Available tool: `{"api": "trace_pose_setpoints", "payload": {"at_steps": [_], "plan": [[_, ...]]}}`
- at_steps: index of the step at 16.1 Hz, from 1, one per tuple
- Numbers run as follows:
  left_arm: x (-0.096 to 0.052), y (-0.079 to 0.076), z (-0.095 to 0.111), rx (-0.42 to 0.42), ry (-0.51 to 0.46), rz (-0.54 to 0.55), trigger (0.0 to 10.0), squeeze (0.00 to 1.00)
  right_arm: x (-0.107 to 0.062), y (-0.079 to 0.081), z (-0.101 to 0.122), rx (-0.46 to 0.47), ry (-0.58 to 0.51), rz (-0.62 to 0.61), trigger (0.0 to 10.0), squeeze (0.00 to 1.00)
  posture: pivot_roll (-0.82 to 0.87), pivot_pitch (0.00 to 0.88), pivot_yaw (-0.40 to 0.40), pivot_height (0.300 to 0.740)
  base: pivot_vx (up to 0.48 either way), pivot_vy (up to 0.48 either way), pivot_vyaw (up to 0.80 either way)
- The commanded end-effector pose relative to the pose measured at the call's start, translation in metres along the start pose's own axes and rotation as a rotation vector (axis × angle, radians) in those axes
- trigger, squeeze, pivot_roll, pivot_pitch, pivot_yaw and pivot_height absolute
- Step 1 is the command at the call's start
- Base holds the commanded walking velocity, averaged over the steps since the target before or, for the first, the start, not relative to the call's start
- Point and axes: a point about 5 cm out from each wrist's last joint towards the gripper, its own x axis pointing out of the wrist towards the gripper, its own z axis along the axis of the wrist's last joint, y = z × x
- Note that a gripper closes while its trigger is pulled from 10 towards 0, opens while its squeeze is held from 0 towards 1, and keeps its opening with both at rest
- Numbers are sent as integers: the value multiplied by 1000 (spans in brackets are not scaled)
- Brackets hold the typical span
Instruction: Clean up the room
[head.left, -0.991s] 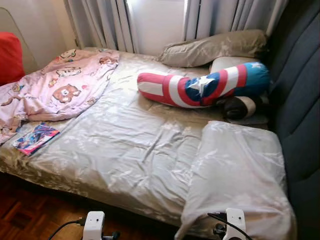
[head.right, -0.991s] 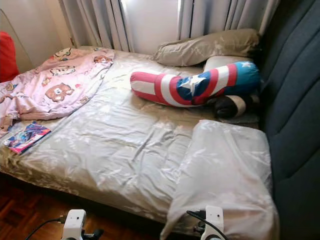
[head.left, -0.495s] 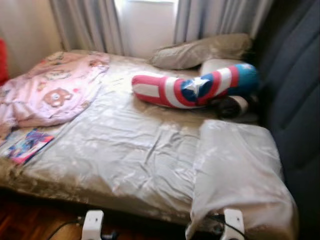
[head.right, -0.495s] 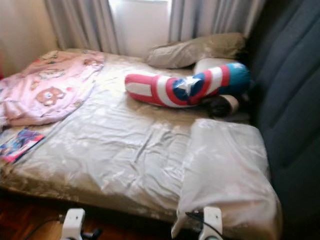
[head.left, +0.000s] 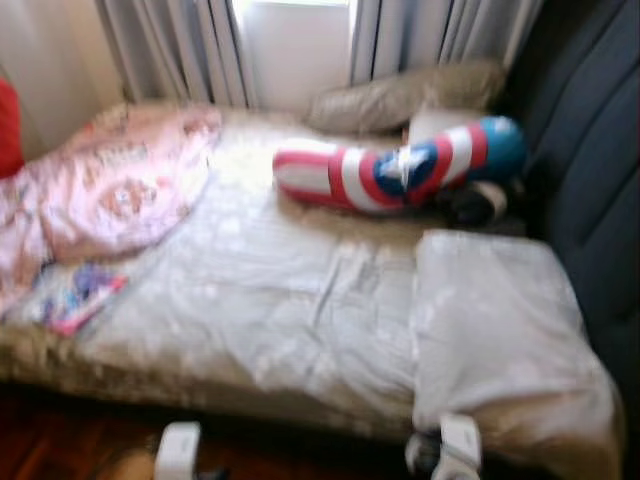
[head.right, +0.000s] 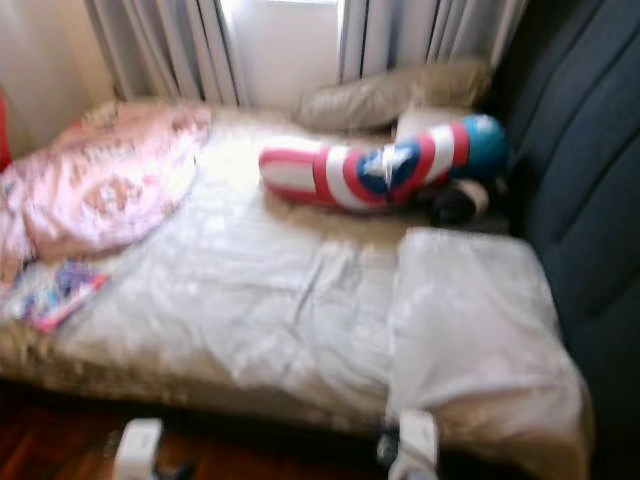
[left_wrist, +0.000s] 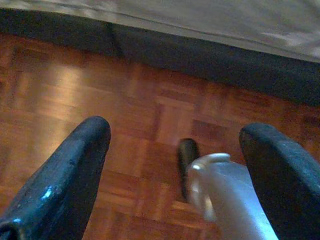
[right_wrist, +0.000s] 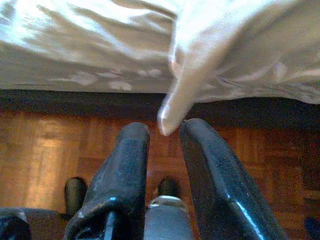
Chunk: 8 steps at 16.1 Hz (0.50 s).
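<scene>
The folded grey blanket (head.left: 500, 330) lies on the bed (head.left: 250, 310) straight ahead of my right gripper (right_wrist: 162, 135), one corner drooping off the edge to hang just above my fingertips, not yet touching as far as I can tell. My two fingers there are close together with a narrow gap and pinch nothing. I judge the arm is held low at the bed edge so it can rise to that corner.

My left gripper (left_wrist: 175, 150) is spread wide over the parquet floor (left_wrist: 60, 80), holding nothing.

Farther ahead of both grippers lie a striped star bolster (head.left: 400, 175), a tan pillow (head.left: 400, 100), a pink blanket (head.left: 110, 190) and a colourful book (head.left: 75, 297), all untidied.
</scene>
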Motion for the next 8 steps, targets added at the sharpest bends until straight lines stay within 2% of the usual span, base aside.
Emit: {"api": "trace_pose_setpoints", "payload": {"at_steps": [1, 8], "plan": [[2, -8, 2, 1, 0, -19, 10000, 0, -1, -13, -3, 6, 9, -38, 10000, 0, 30, 5, -6, 740, 0, 446, 0], [2, -7, 1, 0, 3, -18, 10000, 0, -2, -15, -5, 4, 19, -41, 10000, 0, 30, 9, -6, 740, 0, 445, 0]]}}
